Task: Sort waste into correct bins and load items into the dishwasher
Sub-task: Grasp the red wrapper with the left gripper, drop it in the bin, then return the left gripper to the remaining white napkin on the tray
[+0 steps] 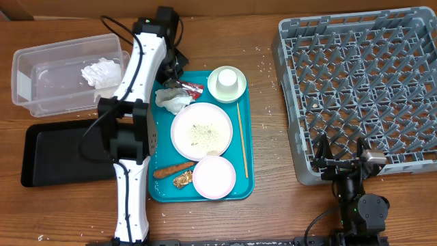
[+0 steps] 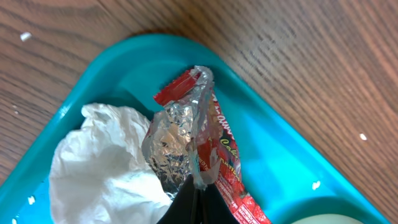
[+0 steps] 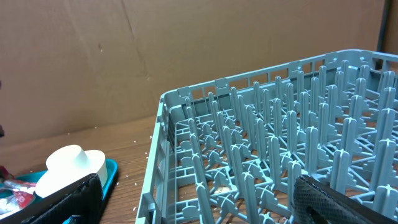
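Left wrist: left end effector, mostly cropped, tight on foil wrapper; right end effector apart.

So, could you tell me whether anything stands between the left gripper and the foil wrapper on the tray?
Nothing visible: the left gripper appears shut on the foil wrapper at its lower edge. The crumpled tissue lies beside, not over it.
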Robot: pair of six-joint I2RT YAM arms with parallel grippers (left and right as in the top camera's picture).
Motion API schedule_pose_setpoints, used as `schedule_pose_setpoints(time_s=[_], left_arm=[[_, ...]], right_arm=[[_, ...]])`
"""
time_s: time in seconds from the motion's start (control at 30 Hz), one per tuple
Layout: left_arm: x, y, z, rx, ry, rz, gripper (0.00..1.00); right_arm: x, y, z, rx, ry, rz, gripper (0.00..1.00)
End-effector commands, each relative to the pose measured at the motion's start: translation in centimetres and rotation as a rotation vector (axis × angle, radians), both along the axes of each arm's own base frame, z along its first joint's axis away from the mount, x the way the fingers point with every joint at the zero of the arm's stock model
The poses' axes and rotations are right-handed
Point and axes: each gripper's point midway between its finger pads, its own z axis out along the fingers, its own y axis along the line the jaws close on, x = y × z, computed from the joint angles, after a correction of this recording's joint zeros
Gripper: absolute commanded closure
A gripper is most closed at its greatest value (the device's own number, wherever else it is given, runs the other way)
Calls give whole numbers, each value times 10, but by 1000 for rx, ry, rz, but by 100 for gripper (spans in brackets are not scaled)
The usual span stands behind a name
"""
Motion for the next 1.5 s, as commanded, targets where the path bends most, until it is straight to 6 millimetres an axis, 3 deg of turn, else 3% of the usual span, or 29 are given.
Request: schedule_pose_setpoints(time_s=[0.0, 0.17, 0.27, 0.4, 0.57, 0.73, 0.77, 0.8, 0.83, 0.87, 0.93, 1.07, 1.17, 1.3, 1.47], left_arm=[[21, 12, 83, -28, -209, -1, 96], [29, 47, 153, 0, -396, 66, 96], [25, 83, 188, 54, -477, 135, 96], [16, 132, 209, 126, -514, 231, 96], [6, 194, 204, 186, -496, 349, 96], [-10, 251, 176, 215, -411, 457, 94], [-14, 259, 168, 217, -386, 471, 83], [-18, 267, 158, 214, -354, 486, 59], [-22, 270, 154, 208, -336, 493, 43], [-26, 273, 147, 203, -310, 499, 41], [-36, 274, 139, 180, -259, 505, 36], [-36, 257, 135, 100, -238, 426, 39], [-26, 224, 136, -49, -262, 257, 43], [-25, 180, 138, -201, -258, 118, 60], [-35, 131, 135, -262, -182, 23, 60]], right_arm=[[0, 1, -2, -6, -2, 6, 0], [0, 1, -2, -7, -2, 6, 0], [0, 1, -2, -7, -2, 6, 0], [0, 1, -2, -6, -3, 6, 0], [0, 1, -2, -7, -2, 6, 0], [0, 1, -2, -6, -2, 6, 0], [0, 1, -2, -7, -2, 6, 0], [0, 1, -2, -6, -2, 6, 0], [0, 1, -2, -7, -2, 6, 0], [0, 1, -2, -6, -2, 6, 0], [0, 1, -2, -7, -2, 6, 0], [0, 1, -2, -7, -2, 6, 0], [0, 1, -2, -6, -2, 6, 0], [0, 1, -2, -7, -2, 6, 0], [0, 1, -2, -7, -2, 6, 0]])
